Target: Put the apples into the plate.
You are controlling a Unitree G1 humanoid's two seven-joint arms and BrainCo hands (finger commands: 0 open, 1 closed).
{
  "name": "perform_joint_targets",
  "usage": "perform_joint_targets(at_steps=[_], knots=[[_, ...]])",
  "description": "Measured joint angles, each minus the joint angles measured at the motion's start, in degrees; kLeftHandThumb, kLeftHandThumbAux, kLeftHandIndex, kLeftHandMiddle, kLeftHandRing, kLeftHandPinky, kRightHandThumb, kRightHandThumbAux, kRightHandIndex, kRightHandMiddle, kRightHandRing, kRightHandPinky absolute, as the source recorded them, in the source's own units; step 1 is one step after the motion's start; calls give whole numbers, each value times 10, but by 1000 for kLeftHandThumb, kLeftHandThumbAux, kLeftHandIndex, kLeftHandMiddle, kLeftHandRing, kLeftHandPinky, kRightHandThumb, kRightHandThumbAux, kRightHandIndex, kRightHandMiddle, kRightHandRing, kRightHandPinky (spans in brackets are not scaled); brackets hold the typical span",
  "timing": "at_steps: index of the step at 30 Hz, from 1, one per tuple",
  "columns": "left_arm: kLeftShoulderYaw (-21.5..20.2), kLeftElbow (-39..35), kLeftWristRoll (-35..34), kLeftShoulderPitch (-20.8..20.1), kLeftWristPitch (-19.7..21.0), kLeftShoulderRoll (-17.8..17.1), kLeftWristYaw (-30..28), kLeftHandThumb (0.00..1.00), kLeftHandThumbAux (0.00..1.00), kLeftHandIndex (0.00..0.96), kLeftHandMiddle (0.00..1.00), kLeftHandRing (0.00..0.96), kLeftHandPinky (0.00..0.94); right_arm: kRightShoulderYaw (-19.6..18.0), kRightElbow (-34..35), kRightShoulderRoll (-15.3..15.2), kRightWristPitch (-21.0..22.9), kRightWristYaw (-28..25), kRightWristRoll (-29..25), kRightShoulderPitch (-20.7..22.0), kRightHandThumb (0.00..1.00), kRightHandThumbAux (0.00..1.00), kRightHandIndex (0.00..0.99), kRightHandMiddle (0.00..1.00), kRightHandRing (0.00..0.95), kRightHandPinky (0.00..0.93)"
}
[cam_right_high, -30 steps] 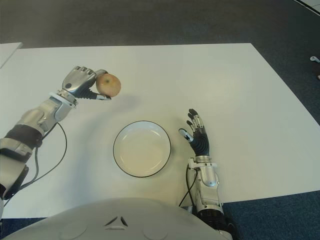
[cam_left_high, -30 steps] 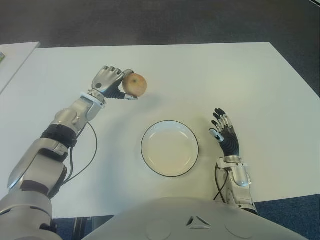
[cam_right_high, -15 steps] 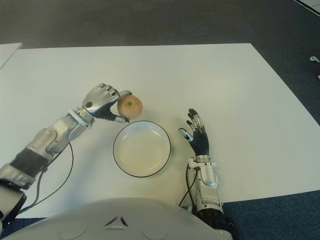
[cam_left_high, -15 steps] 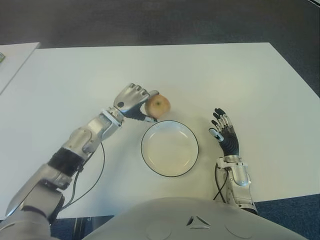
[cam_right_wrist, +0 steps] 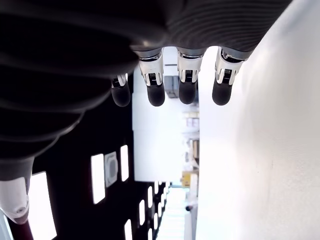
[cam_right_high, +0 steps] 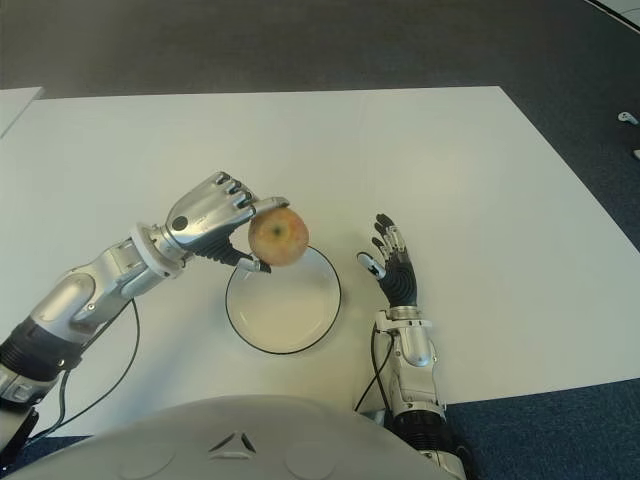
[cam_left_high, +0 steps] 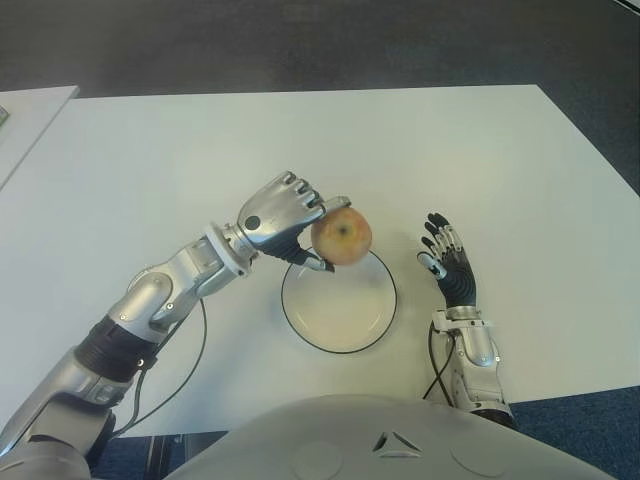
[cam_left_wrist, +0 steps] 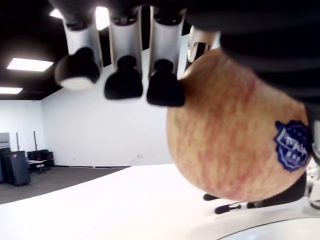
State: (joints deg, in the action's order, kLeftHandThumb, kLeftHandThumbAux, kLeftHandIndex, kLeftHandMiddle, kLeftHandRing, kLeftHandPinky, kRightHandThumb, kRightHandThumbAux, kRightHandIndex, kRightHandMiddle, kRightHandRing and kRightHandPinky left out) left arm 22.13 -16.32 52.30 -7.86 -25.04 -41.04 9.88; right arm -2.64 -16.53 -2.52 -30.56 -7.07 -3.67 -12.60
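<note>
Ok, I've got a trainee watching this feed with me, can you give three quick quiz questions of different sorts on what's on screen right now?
1. True or false: the apple already lies on the plate.
2. Which hand grasps the apple? A) left hand B) right hand C) neither
3. Fill in: the right hand shows on the white table, beside the plate on its ____ side, fingers spread and holding nothing.

Key
1. False: the left hand holds it up over the plate's far left rim.
2. A
3. right
</note>
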Motion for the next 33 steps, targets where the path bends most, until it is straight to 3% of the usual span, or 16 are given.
perform_joint_targets(at_steps=[12, 20, 33], knots=[[-10, -47, -4, 50, -37, 1, -26, 726, 698, 442, 890, 872, 889, -1, -10, 0, -1, 2, 0, 10, 90, 568, 0, 0, 0, 0], [-18, -76, -17, 58, -51, 1, -70, 722, 700, 442, 885, 869, 883, -1, -18, 0, -1, 4, 1, 19, 89, 562, 0, 0, 0, 0], [-27, -61, -3, 62, -60, 13, -78, 720, 700, 442, 878, 865, 878, 0, -21, 1, -3, 5, 1, 21, 85, 579, 0, 0, 0, 0]])
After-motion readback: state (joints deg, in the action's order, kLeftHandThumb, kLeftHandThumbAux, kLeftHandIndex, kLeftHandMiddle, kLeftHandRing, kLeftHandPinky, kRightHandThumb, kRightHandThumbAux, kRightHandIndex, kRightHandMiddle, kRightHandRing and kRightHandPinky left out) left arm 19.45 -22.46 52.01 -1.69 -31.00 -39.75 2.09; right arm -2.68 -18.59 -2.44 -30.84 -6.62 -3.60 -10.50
